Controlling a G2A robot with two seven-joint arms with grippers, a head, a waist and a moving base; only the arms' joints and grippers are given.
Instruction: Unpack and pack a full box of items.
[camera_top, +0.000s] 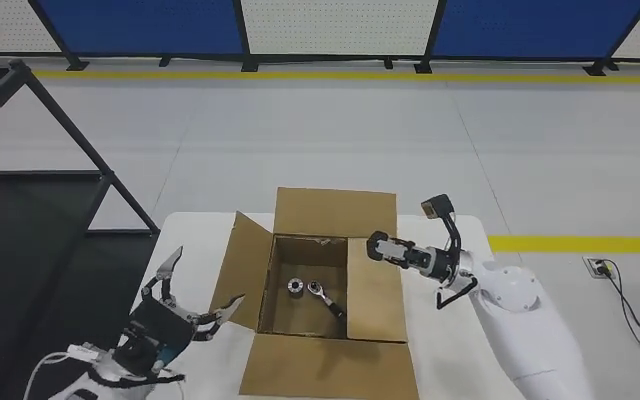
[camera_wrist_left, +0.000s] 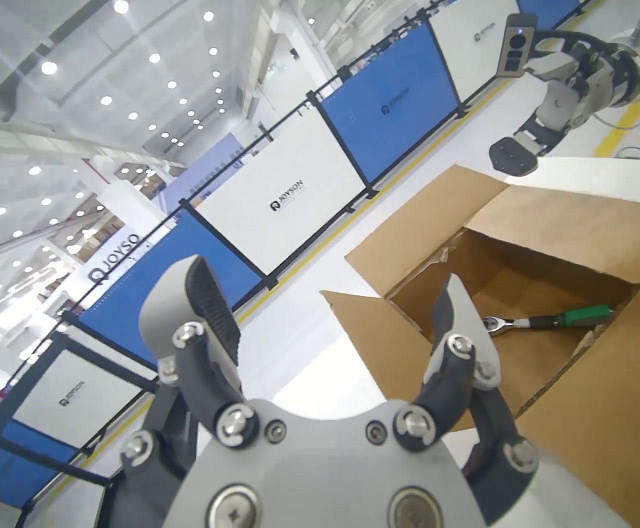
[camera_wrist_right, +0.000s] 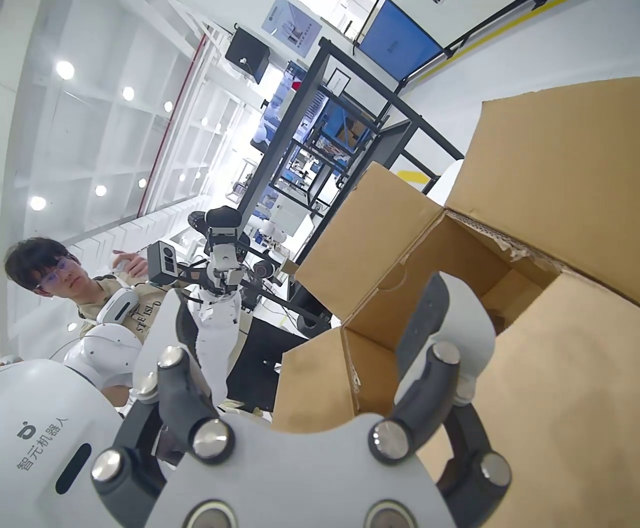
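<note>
Hovering left of the open box (camera_top: 335, 212), left gripper (camera_top: 210, 276) spread wide, empty, right gripper (camera_top: 374, 245) likewise splayed, empty, above the box's right side, ratchet wrench (camera_top: 328, 299) lying inside.

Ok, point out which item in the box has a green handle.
The ratchet wrench; its handle is green, while the round socket beside it is bare metal.

Factory-style test hall: blue and white partition panels (camera_top: 340, 25), yellow floor line (camera_top: 300, 74), high ceiling spotlights (camera_wrist_left: 155, 57), black metal rack (camera_top: 50, 240).
</note>
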